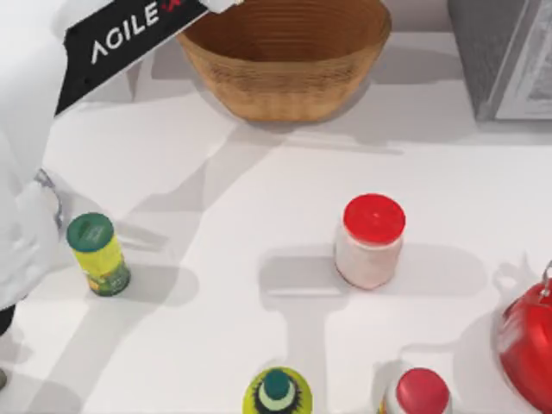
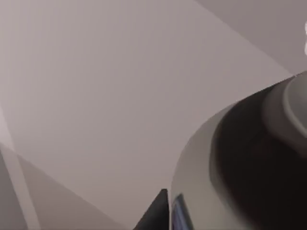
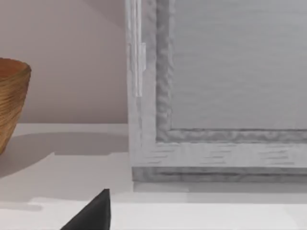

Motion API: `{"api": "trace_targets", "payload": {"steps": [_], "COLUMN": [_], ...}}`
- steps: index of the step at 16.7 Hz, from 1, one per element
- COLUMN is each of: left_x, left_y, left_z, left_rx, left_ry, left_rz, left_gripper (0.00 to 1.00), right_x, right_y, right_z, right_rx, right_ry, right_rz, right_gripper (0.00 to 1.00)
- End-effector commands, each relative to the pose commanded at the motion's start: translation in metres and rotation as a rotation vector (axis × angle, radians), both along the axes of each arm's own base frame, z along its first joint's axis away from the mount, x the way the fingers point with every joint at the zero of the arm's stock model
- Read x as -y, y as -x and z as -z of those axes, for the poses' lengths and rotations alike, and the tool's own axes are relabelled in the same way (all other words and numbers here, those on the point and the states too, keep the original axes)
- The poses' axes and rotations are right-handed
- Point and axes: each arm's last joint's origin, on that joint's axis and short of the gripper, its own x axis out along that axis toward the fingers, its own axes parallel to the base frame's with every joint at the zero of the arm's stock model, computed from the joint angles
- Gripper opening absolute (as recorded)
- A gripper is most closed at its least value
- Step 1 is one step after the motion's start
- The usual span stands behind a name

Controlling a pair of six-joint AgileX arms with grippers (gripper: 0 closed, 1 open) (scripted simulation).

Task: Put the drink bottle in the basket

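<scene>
The drink bottle (image 2: 254, 167) looms close in the left wrist view: dark body, grey band, pale cap end. My left gripper (image 2: 165, 215) is shut on it, with one dark fingertip against its side. In the top view my left arm (image 1: 129, 43) reaches from the left edge up to the basket's left rim, and its gripper end runs off the top edge. The basket (image 1: 285, 86), tan woven wicker and bowl-shaped, stands at the back centre of the table, and its side (image 3: 12, 105) also appears in the right wrist view. My right gripper (image 3: 96, 213) sits low by the grey box.
A short yellow-green bottle with a green cap (image 1: 99, 254) stands at the left. A white jar with a red lid (image 1: 371, 241) is at centre right. Along the front are a yellow-green container (image 1: 278, 392), a red-lidded jar (image 1: 418, 395) and a red vessel (image 1: 526, 345). A grey box (image 1: 509, 52) stands back right.
</scene>
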Motion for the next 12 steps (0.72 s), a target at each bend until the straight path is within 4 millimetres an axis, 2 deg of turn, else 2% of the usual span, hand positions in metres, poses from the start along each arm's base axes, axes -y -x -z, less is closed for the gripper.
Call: {"api": "trace_targets", "payload": {"steps": [6,11,12], "left_x": [-0.003,-0.004,-0.004], "left_y": [-0.036,-0.040,-0.040], "left_z": [0.034,0.037,0.037], "left_rx": [0.012,0.016,0.016], "left_ry": [0.010,0.014,0.014], "left_rz": [-0.007,-0.007,-0.007], "left_gripper": [0.00,0.00,0.08], "right_x": [0.000,0.000,0.000], "right_y": [0.000,0.000,0.000], "right_z": [0.000,0.000,0.000], "right_rx": [0.000,0.000,0.000], "right_ry": [0.000,0.000,0.000], "right_rz": [0.000,0.000,0.000], "right_gripper": [1.00,1.00,1.00]}}
